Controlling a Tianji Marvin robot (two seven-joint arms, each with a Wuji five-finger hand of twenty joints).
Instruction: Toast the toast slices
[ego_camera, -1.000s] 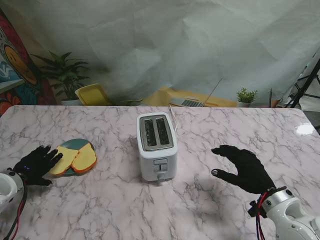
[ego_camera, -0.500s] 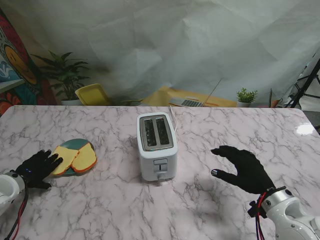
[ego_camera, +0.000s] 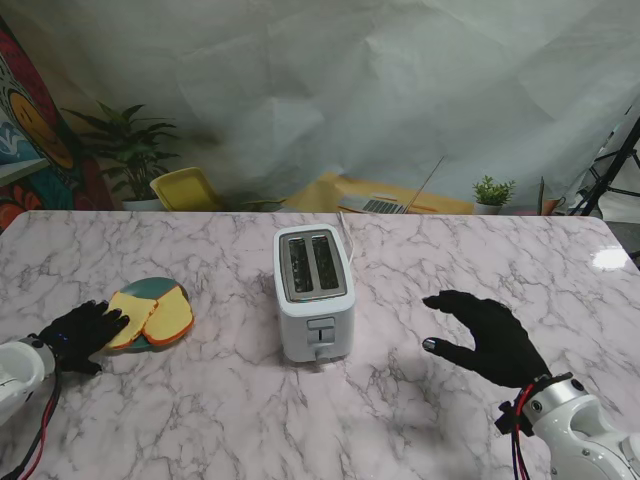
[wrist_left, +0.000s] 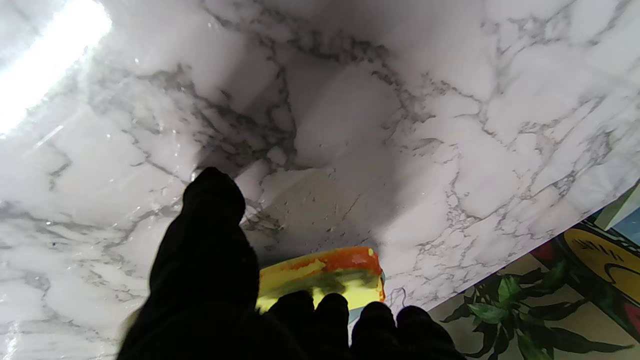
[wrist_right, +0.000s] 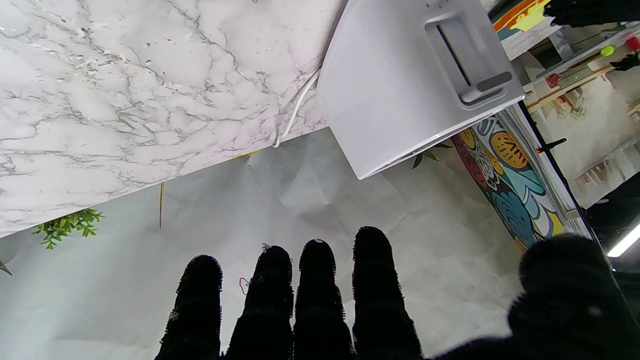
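Our left hand (ego_camera: 80, 331), fingers apart, has come down and a little closer to the plate, fingertips touching the toast (ego_camera: 133, 320); no grasp yet.

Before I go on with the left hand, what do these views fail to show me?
- Stand view: whether the left hand touches the toast slices; too small.
- Left wrist view: the fingers hide the near toast edge.
- Toaster slots: interior too dark.
- Right wrist view: right hand cut off by the edge.

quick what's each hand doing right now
Left hand: fingers on the edge of the toast, grip cannot be told.
Right hand: open, holding nothing.
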